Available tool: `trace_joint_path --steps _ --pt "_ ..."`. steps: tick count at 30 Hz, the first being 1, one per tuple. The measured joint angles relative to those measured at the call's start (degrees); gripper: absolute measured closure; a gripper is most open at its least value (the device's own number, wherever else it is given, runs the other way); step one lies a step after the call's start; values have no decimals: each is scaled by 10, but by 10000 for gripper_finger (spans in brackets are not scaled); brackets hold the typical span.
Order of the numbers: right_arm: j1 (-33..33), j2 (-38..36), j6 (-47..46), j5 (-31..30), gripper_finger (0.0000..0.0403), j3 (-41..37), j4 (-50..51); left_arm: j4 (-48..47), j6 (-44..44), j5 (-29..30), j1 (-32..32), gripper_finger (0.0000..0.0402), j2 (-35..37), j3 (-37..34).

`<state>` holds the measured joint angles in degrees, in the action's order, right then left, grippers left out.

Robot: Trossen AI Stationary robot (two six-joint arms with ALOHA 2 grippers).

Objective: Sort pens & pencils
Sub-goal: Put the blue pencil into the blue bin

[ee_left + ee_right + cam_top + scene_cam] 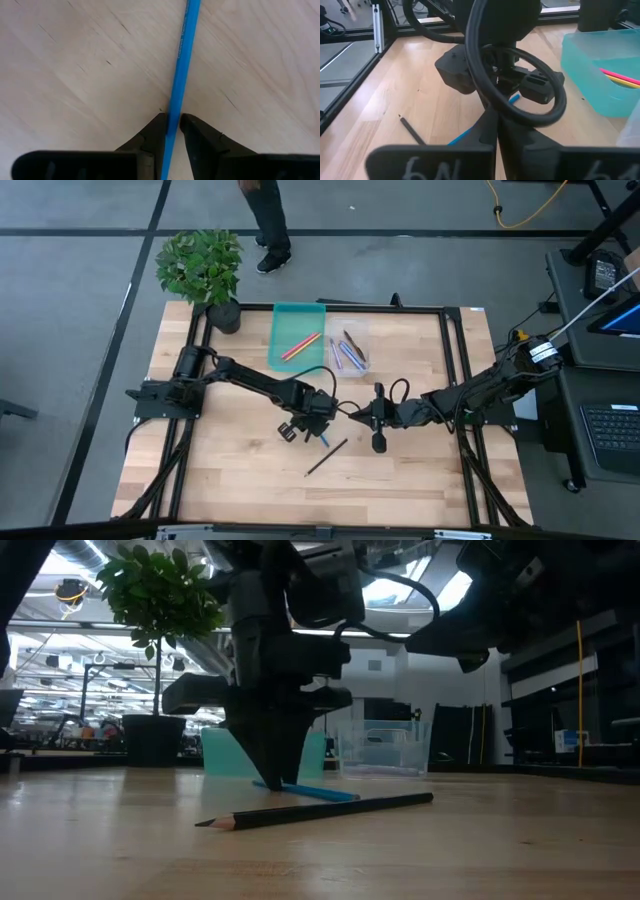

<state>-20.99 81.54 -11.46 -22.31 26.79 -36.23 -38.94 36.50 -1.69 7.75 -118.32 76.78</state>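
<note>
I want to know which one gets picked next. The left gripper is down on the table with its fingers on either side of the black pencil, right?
Not quite. The left gripper is down on the table, but its fingers sit on either side of the blue pencil, as the left wrist view shows. The black pencil lies apart on the wood.

The pale wooden desk (230, 480) carries a teal tray (297, 337), a clear tray (349, 346), 1 blue pencil (305, 791), 1 dark pencil (327, 457) and a potted plant (205, 272).
</note>
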Motion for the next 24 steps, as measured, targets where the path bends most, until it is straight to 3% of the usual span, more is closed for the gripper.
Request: trace_joint_path --steps 13,24 --pt "0 0 2 0 380 0 0 -8 -32 -17 -1 335 -9 6" --pt "0 0 1 0 380 0 0 -9 -56 -25 -6 391 -9 6"
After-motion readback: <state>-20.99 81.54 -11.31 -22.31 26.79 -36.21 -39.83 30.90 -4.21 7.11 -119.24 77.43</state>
